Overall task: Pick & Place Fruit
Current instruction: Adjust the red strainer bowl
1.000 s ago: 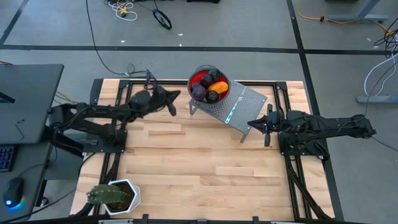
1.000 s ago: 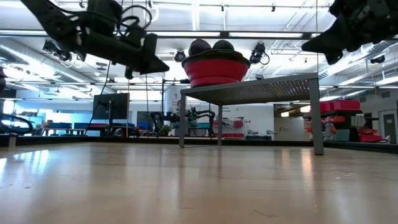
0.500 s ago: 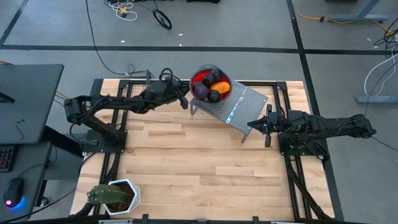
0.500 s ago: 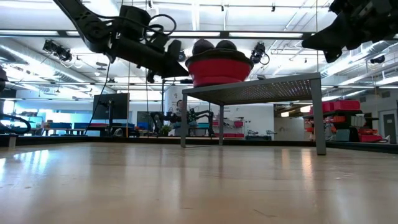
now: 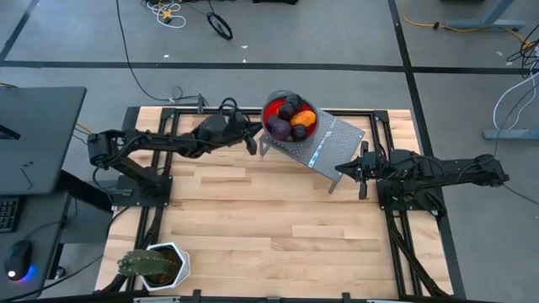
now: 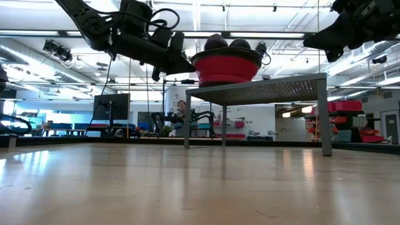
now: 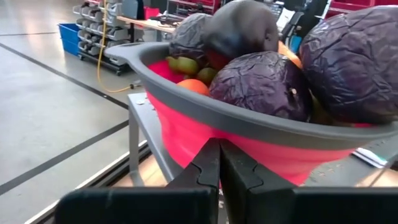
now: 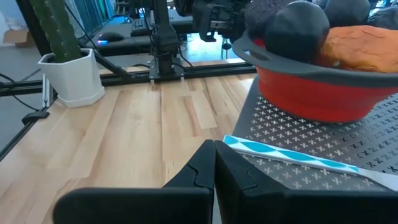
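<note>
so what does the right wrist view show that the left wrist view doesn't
Only the right wrist view shows the plant in its white pot, the teal knife on the perforated stand, the wooden table, and the left arm at the bowl's far side. Only the left wrist view shows small green fruit low in the bowl and the floor below the table edge. Both show the red bowl piled with fruit, and each arm's own shut fingers.
</note>
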`<state>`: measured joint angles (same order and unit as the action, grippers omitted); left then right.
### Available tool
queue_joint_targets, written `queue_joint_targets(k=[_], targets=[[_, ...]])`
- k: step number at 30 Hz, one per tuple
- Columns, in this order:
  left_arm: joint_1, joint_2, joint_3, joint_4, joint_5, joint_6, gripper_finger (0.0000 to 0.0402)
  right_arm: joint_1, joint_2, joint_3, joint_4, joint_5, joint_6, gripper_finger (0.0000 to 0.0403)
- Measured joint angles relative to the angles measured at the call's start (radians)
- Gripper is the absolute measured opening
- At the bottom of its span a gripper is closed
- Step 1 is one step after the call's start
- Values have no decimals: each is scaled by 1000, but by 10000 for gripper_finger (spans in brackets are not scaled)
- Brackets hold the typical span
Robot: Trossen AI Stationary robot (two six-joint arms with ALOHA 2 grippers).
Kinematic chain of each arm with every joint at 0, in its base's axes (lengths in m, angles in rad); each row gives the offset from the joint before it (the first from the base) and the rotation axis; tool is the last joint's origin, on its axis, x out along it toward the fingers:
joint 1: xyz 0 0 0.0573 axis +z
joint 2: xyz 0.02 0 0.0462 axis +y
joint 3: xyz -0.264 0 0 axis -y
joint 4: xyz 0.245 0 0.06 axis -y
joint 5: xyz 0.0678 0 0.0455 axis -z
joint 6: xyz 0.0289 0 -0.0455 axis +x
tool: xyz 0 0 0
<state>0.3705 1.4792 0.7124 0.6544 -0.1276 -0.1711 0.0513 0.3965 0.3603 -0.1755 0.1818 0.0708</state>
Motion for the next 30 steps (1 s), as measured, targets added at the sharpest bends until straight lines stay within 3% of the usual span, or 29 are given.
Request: queue_joint_targets(k=[14,21,26,30], targets=[[-50,0,0,16,-13,-16,15,0,18,0,11,103,9,5],[-66,0,0,24,-18,-15,10,-9,141,-70,313,125,-2,5],[-68,0,0,26,-18,-13,20,-50,252,-73,401,212,-5,8],[-68,0,0,26,-18,-13,17,-100,311,-73,500,207,52,22]])
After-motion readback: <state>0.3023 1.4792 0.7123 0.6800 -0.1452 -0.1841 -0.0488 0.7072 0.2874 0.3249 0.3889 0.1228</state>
